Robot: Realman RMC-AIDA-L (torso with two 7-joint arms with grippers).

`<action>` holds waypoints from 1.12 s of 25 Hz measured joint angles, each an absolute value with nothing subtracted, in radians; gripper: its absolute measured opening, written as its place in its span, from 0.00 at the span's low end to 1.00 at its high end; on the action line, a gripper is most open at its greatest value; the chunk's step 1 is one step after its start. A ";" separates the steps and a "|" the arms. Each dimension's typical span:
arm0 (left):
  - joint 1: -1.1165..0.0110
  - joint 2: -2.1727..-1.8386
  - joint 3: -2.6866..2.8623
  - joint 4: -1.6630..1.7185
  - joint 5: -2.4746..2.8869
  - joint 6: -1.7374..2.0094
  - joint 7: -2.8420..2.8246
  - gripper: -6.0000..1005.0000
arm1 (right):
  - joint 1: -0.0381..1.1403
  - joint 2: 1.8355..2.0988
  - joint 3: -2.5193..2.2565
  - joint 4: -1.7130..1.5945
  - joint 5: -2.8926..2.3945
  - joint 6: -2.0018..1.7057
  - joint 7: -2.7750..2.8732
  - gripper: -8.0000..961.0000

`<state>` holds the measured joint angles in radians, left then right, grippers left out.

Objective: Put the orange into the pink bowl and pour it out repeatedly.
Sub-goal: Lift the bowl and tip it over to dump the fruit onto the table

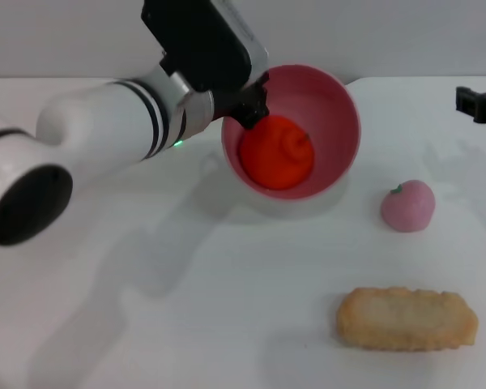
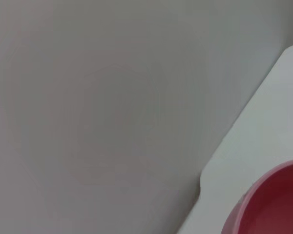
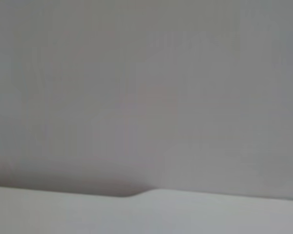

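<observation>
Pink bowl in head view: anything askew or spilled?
Tilted, not spilled. The pink bowl is tipped with its opening facing the camera, held at its rim by the left gripper. The orange sits inside against the low wall. The pink fruit and bun lie undisturbed on the table.

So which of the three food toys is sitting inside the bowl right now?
The orange: the bright red-orange round one, lying in the tilted pink bowl gripped at its rim by the left tool. The pink fruit and beige bun rest on the table.

The head camera is looking down over the table (image 1: 186,324). The left wrist camera is sitting close by the bowl (image 2: 273,204), facing the wall (image 2: 97,107); both are sharing bowl (image 1: 340,105) and table edge.
</observation>
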<state>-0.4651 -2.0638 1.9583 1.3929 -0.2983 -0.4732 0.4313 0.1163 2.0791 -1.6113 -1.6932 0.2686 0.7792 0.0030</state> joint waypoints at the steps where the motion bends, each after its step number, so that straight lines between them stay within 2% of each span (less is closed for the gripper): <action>1: -0.454 -2.064 1.971 1.388 -0.283 -0.435 0.440 0.04 | 0.115 2.079 -1.610 -1.684 0.269 0.776 0.001 0.60; 5: -0.409 -2.066 2.031 1.352 -0.207 -0.256 0.459 0.04 | 0.102 2.078 -1.601 -1.662 0.271 0.770 -0.001 0.60; 10: -0.409 -2.066 2.071 1.270 -0.135 -0.125 0.472 0.04 | 0.092 2.078 -1.596 -1.640 0.294 0.761 -0.002 0.61; 28: -0.331 -2.072 2.135 1.215 0.104 0.163 0.779 0.04 | 0.085 2.077 -1.567 -1.618 0.305 0.758 -0.003 0.62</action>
<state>-0.3313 -2.0717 2.1345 1.2151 0.1035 0.1632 0.7787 0.0848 2.0771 -1.5671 -1.6179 0.3050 0.7583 -0.0029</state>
